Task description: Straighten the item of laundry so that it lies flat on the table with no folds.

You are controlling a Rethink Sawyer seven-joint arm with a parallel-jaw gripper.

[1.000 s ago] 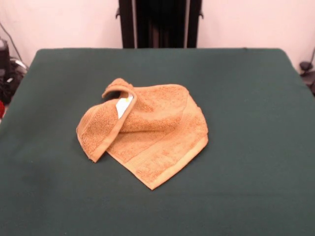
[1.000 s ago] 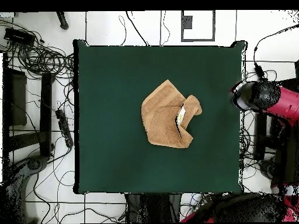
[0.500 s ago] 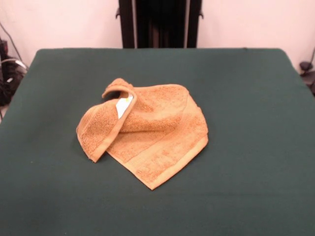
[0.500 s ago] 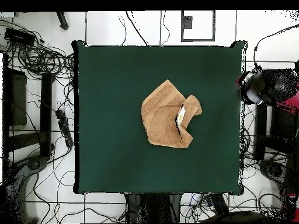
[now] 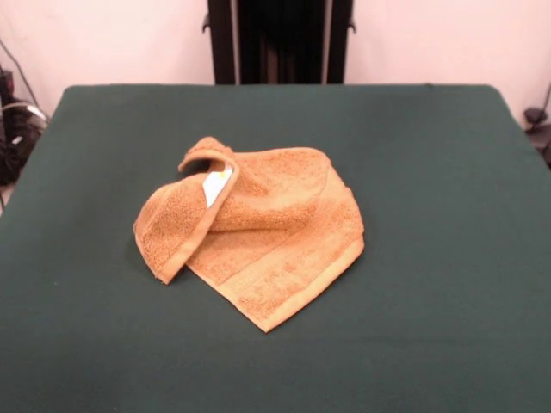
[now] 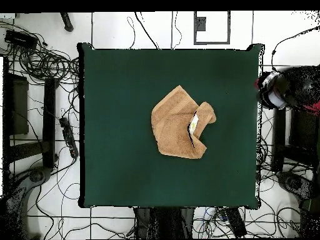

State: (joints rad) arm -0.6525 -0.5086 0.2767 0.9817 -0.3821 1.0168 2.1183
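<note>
The item of laundry (image 5: 267, 241), an orange-tan washcloth, lies crumpled near the middle of the dark green table (image 5: 430, 172). One corner is folded over onto its left side in the front view, and a small white tag (image 5: 215, 185) shows under that flap. From overhead the washcloth (image 6: 178, 125) sits slightly right of the table's (image 6: 125, 94) centre. The arm's black and red end (image 6: 279, 89) hangs off the table past its right edge, far from the cloth. The front view shows no gripper, and the overhead view does not show its state.
Tangled cables (image 6: 44, 59) and black stands (image 6: 49, 119) lie on the floor left of the table in the overhead view. More cables and dark equipment (image 6: 294, 144) sit to the right, under the arm.
In the overhead view the arm's end has drawn back from the table's right edge, further right and slightly up. The washcloth has not moved.
</note>
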